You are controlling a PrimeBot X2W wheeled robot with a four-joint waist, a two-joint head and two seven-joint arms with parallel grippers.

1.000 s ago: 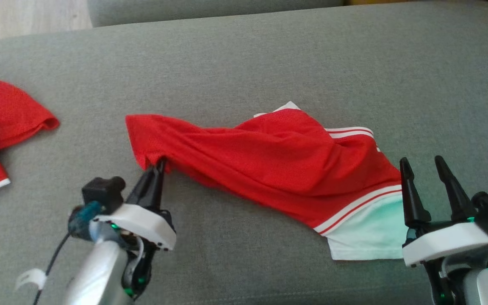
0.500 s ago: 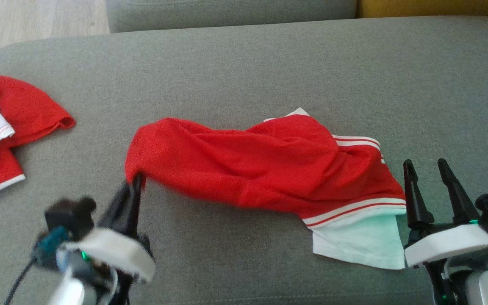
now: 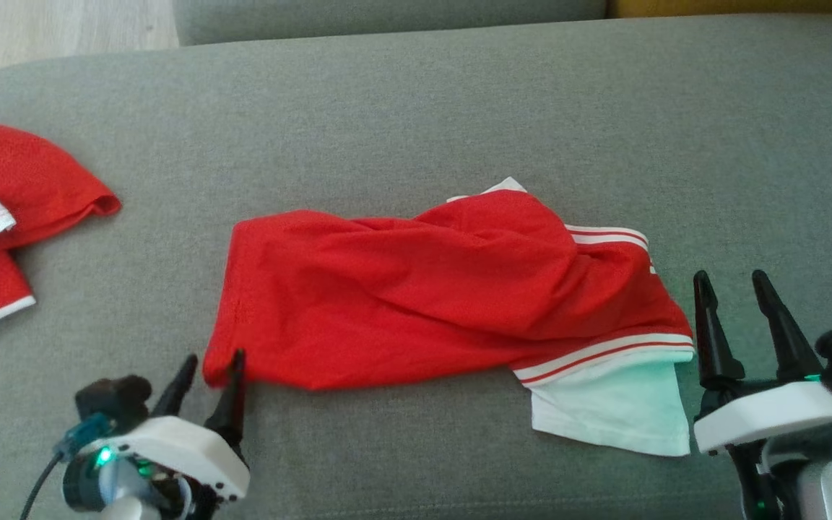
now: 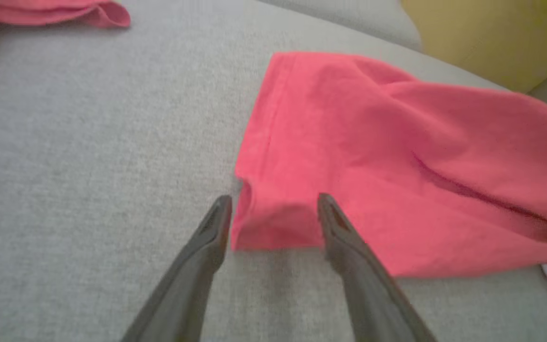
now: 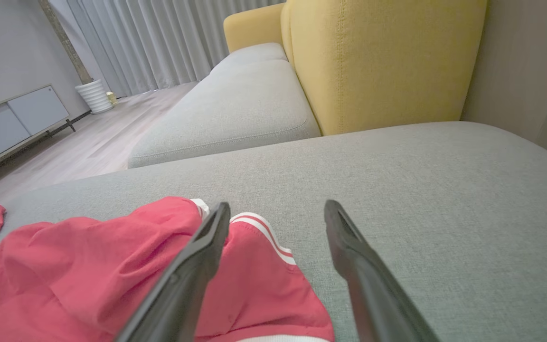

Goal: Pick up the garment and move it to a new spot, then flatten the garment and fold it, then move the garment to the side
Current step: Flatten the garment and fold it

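The garment is red with white striped trim and a pale white panel at its right end. It lies rumpled across the grey cushion. My left gripper stands open at the garment's near left corner. In the left wrist view that corner rests on the cushion between the spread fingers, and my left gripper holds nothing. My right gripper is open just right of the white panel, empty. In the right wrist view the garment lies left of and under my right gripper.
A second red and white garment lies bunched at the cushion's left edge. Wood floor shows beyond the far left corner. A yellow sofa back and another grey seat stand behind the cushion.
My left gripper pulled the garment's left corner toward the near edge, then opened and let it drop onto the cushion. The right gripper stayed where it was. The head camera shifted slightly.
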